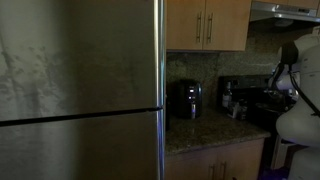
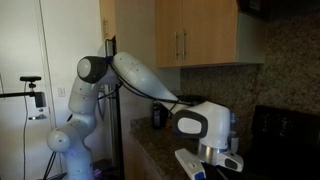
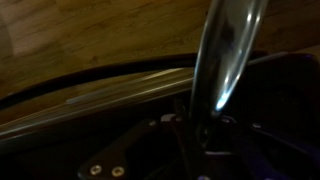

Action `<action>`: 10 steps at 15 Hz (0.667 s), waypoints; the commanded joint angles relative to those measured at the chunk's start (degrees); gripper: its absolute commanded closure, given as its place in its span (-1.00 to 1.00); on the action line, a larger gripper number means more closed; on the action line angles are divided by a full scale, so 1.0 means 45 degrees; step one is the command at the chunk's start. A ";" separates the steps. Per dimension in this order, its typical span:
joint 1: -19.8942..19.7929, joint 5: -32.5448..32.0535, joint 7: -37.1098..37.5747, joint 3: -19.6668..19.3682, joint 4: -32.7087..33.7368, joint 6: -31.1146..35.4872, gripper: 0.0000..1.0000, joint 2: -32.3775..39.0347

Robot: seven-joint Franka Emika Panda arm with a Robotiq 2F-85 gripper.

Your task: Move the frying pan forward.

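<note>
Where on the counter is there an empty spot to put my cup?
In an exterior view, the granite counter looks bare in front of the black appliance, between the fridge and the bottles. It gets crowded by the bottles and the stove, where the robot arm is.

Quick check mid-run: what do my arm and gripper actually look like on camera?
The arm is glossy white, built of rounded tubular links with dark grey joint caps. The wrist housing is white with a dark round face. In the wrist view the gripper looks black, with small pale screws. Black cables run along the arm; no markings are legible.
</note>
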 commanded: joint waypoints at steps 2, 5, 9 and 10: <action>0.0609 -0.0514 -0.0114 0.0200 -0.1634 0.0208 0.96 -0.1215; 0.1234 -0.2288 0.1045 -0.0291 -0.1721 -0.0309 0.97 -0.0794; 0.2005 -0.4564 0.3085 -0.0795 -0.1687 -0.1536 0.98 -0.0391; 0.2169 -0.4983 0.3386 -0.0900 -0.1766 -0.1864 0.97 -0.0492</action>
